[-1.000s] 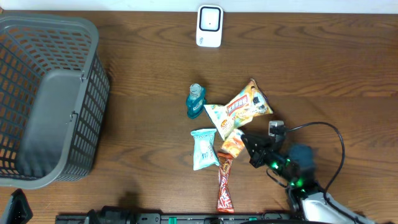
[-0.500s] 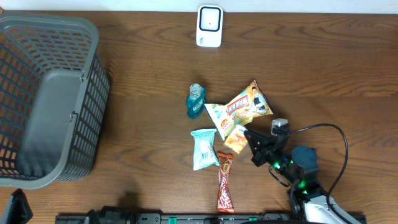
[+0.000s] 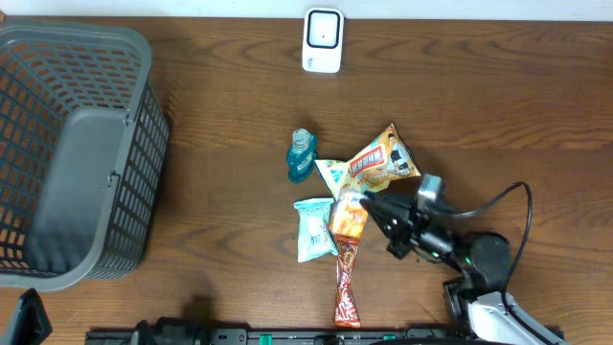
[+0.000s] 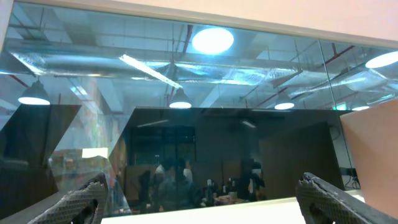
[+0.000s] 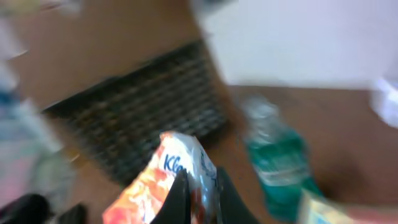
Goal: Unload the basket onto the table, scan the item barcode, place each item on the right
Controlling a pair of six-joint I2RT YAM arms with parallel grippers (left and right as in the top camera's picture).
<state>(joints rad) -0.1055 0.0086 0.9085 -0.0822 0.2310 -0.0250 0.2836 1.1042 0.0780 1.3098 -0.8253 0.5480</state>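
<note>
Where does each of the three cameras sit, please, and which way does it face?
Overhead: above the table, facing straight down; right arm and shut right pincer show.
Left wrist: behind the open left pincer, facing up at ceiling lights.
Right wrist: behind its shut fingers, facing the basket.
Shared: overhead and right wrist both show the orange packet and bottle.

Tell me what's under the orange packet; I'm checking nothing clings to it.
Overhead, the orange packet in the right gripper overlaps the top of the brown wrapper and an edge of the green-white packet. Anything directly beneath is covered.
</note>
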